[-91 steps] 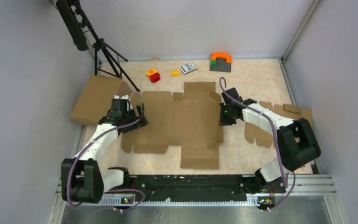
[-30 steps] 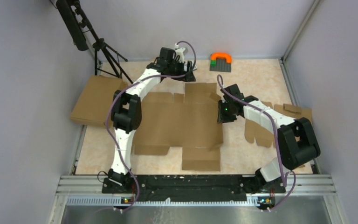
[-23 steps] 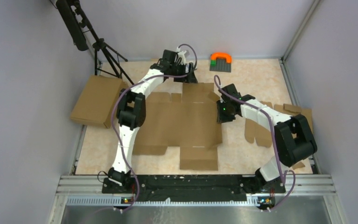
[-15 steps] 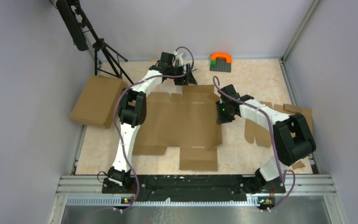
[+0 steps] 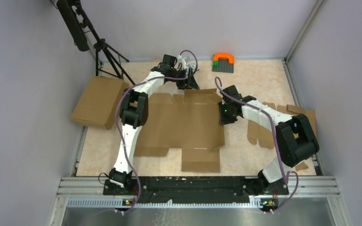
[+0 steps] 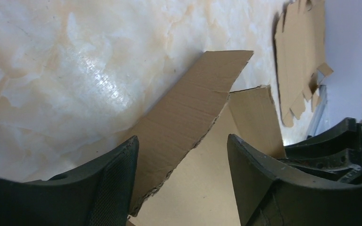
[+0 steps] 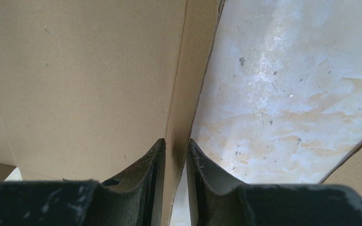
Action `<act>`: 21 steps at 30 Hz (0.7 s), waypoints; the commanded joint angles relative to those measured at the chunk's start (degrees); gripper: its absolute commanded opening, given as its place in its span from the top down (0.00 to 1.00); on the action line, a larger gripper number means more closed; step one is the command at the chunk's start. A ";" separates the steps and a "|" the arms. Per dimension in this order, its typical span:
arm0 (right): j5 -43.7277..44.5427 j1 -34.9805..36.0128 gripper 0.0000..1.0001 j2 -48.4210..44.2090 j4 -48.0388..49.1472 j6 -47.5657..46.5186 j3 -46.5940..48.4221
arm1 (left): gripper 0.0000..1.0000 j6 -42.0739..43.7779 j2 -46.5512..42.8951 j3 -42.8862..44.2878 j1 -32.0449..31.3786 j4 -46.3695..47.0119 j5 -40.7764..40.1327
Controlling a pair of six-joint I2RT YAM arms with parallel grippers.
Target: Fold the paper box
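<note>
Behind paper box (image 5: 179, 125), left tool (image 5: 189, 84); rightward, right tool (image 5: 223, 120).

paper box (image 5: 184, 125): matt brown corrugated cardboard; table (image 5: 259, 77): glossy marbled surface

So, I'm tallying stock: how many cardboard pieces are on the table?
3: the paper box flat in the centre, a shallow box far left, a notched blank at right, partly hidden by the right arm.

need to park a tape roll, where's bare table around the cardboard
Bare table at the far right, between the toy block and the cardboard blank. Another patch at the near right, between the paper box and that blank. Crowded in the centre and along the far edge, where the left hand is at the paper box's flap.
</note>
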 commanded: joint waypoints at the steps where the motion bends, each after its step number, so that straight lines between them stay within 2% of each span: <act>1: 0.77 0.72 0.78 0.43 0.59 0.13 3.30 | 0.31 8.92 -4.57 -1.18 -1.64 -2.73 -5.69; 5: 0.77 0.72 0.78 0.26 0.31 0.12 3.37 | 0.28 15.91 -10.34 -7.66 -4.83 2.17 -17.83; 7: 0.77 0.72 0.78 0.21 0.23 0.08 3.48 | 0.31 18.07 -11.42 -8.95 -5.96 3.64 -21.04; 11: 0.77 0.73 0.78 0.23 0.07 0.04 3.62 | 0.54 20.20 -11.10 -7.89 -6.74 3.72 -21.78; 16: 0.77 0.72 0.78 0.38 0.07 0.08 3.68 | 0.71 21.95 -12.36 -9.82 -7.39 5.60 -22.79; 21: 0.78 0.72 0.79 0.65 -0.10 0.05 3.83 | 0.86 23.50 -16.73 -16.12 -8.28 11.45 -26.36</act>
